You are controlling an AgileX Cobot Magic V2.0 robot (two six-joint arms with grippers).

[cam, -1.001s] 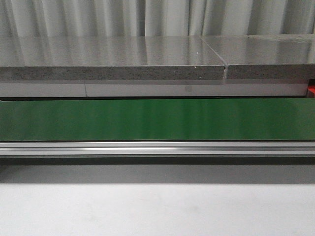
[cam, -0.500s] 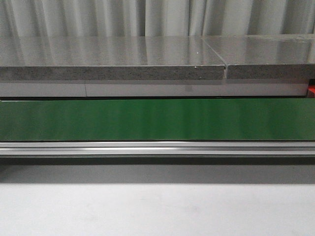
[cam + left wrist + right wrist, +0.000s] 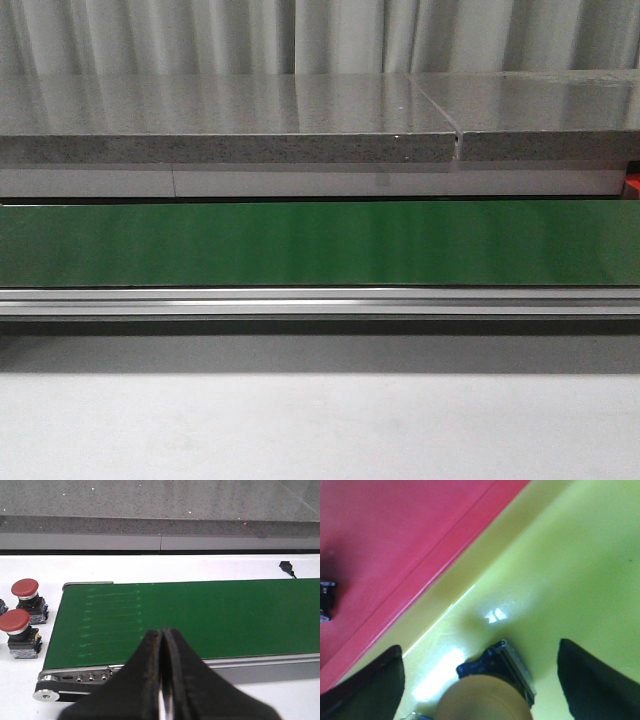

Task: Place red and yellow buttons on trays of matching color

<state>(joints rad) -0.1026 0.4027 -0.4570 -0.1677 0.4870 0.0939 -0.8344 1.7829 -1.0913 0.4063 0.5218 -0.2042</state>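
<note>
Yellow plastic is filling most of the right wrist view: the yellow tray point(image 3: 580, 555) is lying edge to edge with the red tray point(image 3: 380, 525), their raised rims touching along a diagonal line. One yellow button point(image 3: 485, 692) is sitting on the yellow tray's floor, its rounded cap blurred and its dark, metal-edged base showing beside it. The right gripper point(image 3: 482, 680) is hanging over it with fingers spread wide, one on each side and both apart from the button. A small dark object point(image 3: 326, 600) is lying on the red tray at the view's border, too cut off to name.

Two red buttons are standing on the white table point(image 3: 200, 562) just beside the end of the green belt point(image 3: 200, 617): one red button point(image 3: 29, 600) farther off, the other red button point(image 3: 17, 632) nearer, each with a mushroom cap on a dark block. The left gripper point(image 3: 161, 670) is hovering above the belt's near rail, its fingers pressed together with nothing between them.

Green belt surface is lying bare along its whole visible length, and the front view is showing belt point(image 3: 320, 243), grey counter point(image 3: 230, 120), table, a curtain behind and a bit of something red at the right edge.
</note>
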